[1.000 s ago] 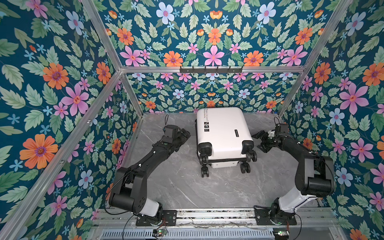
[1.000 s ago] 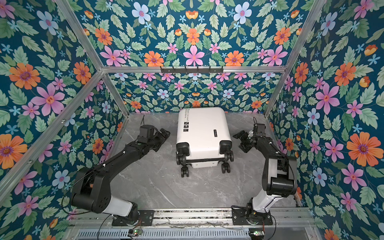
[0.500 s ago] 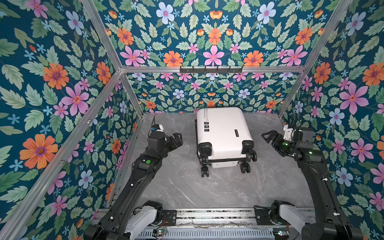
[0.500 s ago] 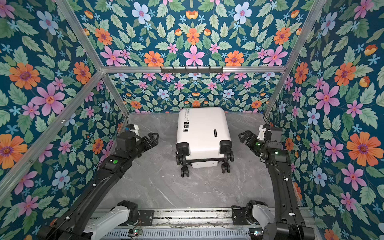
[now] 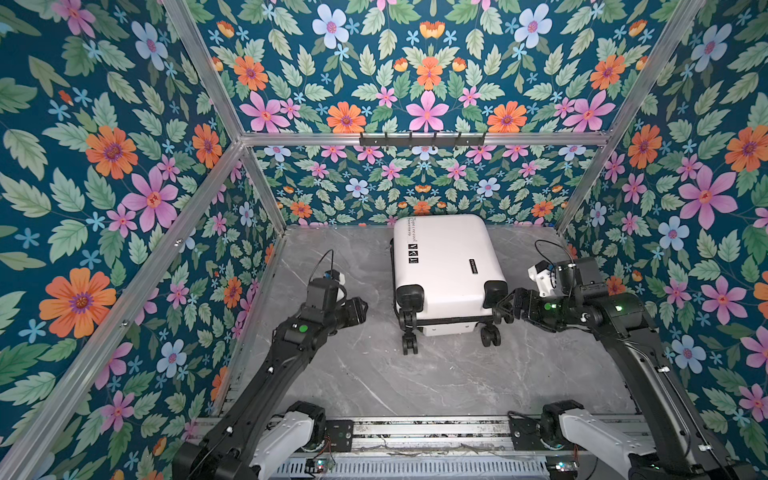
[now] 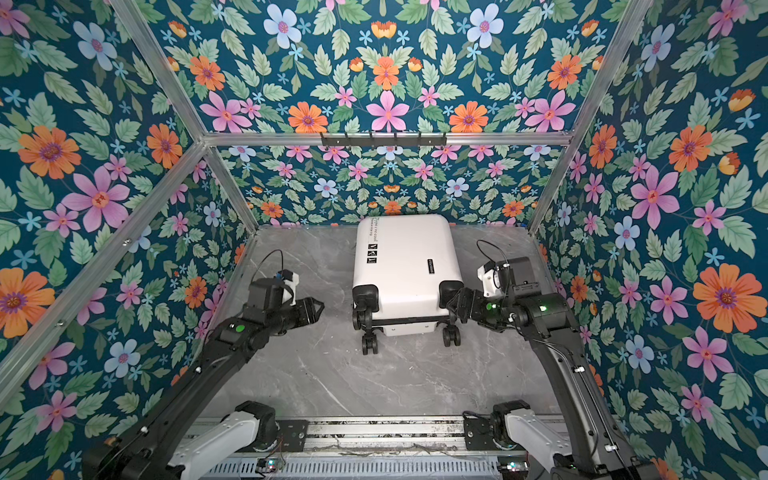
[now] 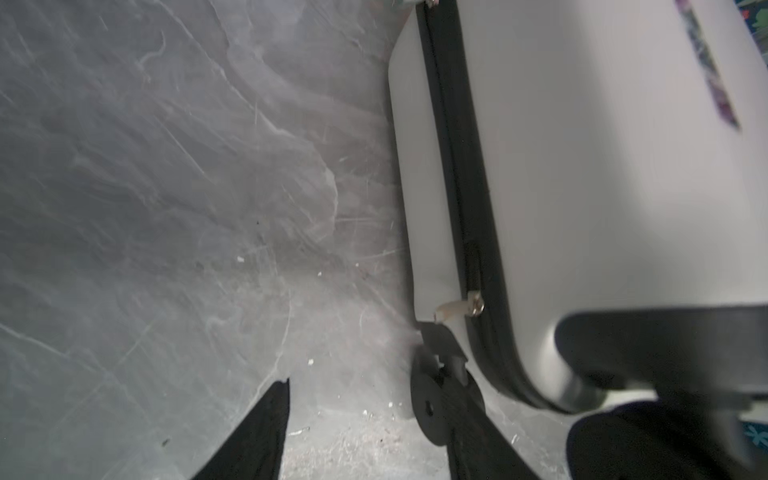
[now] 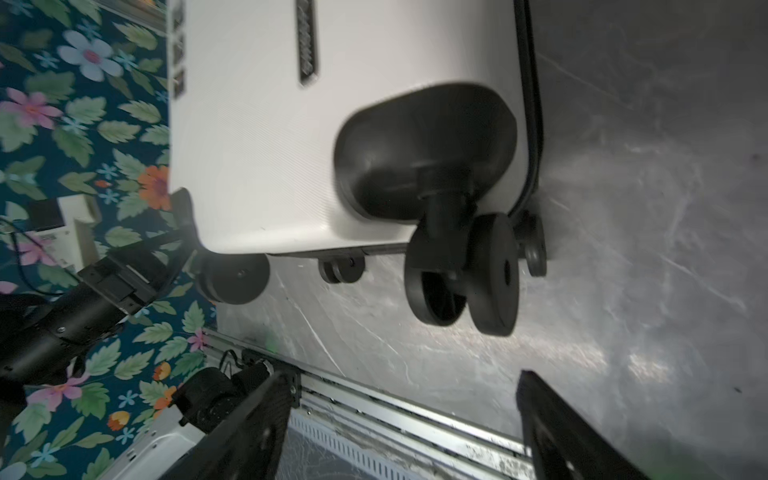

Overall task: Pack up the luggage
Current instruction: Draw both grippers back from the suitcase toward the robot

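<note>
Left wrist view looks along the side of the luggage, where the black zipper band runs unbroken between the two white halves and a small metal zipper pull sits close to a wheel at the corner. The case is zipped shut. In both top views it lies flat on the grey marbled table, toward the back wall, with its four wheels pointing at the robot. No loose items to pack show anywhere on the table. The left gripper hangs near the case's left wheel corner but apart from it, its fingers spread with only bare table between them. The right gripper sits just beside the right wheel corner, and its fingers stand wide apart in the right wrist view, with a wheel ahead of them and nothing held. The step in hand looks like an approach to the wheel end from both sides. Whether that is to open the case or to handle it once packed cannot be told. If opening is meant, the next move calls for a fine pinch on that small pull by the left arm while the right arm steadies the shell, since the case sits on a smooth surface and may slide.
</note>
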Robot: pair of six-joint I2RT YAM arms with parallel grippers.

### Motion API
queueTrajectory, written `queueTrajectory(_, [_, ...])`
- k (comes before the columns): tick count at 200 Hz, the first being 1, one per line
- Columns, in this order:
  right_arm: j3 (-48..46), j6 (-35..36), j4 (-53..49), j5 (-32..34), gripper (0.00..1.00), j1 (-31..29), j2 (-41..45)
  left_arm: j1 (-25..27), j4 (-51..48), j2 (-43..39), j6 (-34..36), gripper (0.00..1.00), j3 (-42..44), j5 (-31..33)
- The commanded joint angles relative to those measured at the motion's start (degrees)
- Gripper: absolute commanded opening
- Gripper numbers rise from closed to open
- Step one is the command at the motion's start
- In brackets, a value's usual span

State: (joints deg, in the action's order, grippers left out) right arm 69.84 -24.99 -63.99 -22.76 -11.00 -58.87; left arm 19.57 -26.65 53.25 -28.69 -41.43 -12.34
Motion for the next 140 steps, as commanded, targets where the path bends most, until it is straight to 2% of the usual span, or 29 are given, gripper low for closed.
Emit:
queueTrajectory(1, [0.03,2.13,-7.40,5.36,0.86,-0.82,-1.18,0.21,3.93,-3.03,-2.25,0.60,4.26,-2.81])
queueTrajectory(23, [1.42,4.52,-6.68,4.57,0.87,-1.92,-4.74,0.30,6.13,-0.62,-1.45,0.60,6.01,-4.43])
queueTrajectory(45, [5.13,7.40,-7.49,9.89,0.87,-7.98,-10.73,0.37,10.50,3.19,-0.42,0.57,7.58,-8.16])
queueTrajectory(60, [6.83,8.26,-8.27,12.62,0.87,-9.99,-14.72,0.54,14.34,4.76,0.10,0.54,9.46,-9.54])
queueTrajectory(90, [9.66,8.41,-9.58,17.52,0.86,-10.02,-18.83,1.47,22.63,5.09,0.74,0.54,13.75,-8.63])
queueTrajectory(140, [10.61,12.03,-10.13,19.04,0.83,-10.07,-22.94,4.90,33.22,7.64,2.33,0.54,17.05,-6.62])
